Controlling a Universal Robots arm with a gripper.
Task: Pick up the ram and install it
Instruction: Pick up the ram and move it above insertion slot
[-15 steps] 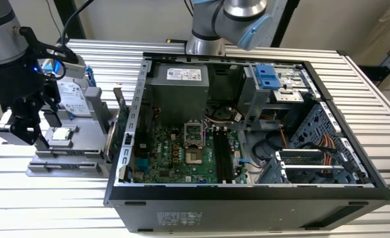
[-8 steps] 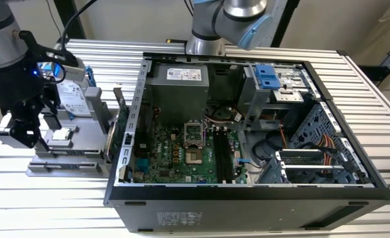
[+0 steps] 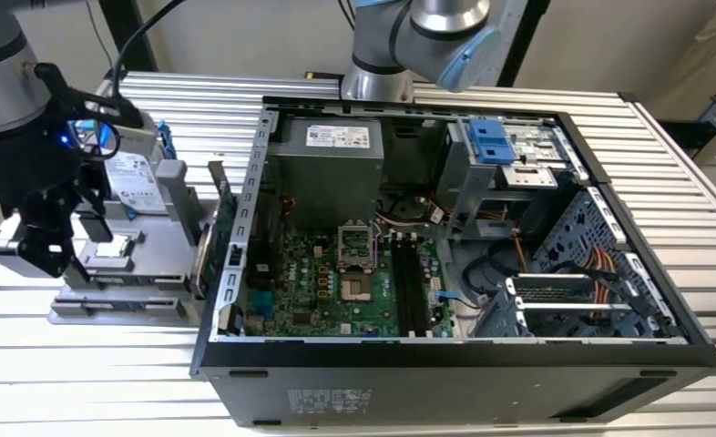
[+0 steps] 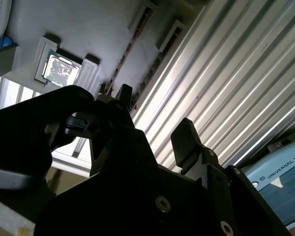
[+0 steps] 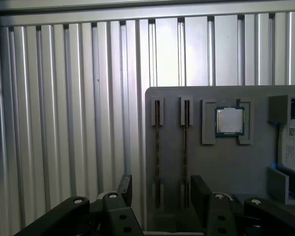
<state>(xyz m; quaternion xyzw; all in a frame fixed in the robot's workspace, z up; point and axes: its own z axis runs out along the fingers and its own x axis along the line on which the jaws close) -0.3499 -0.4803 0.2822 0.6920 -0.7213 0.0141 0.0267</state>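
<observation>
Over the tray's point(image 5: 226, 167) edge, our gripper point(image 5: 162, 183) hangs with jaws wide and empty above the ram point(image 5: 157, 147), two sticks on edge in slots; we judge centring on one stick essential.

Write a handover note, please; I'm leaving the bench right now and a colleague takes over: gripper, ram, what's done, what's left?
Gripper: open and empty, hovering over the gray holder beside the computer case.
Ram: one ram stick and a second ram stick stand on edge in the holder's grooves, ungrasped; the CPU chip sits next to them.
Done: nothing picked up; the motherboard's long black slots look empty.
Left: the grasp and the install.
</observation>
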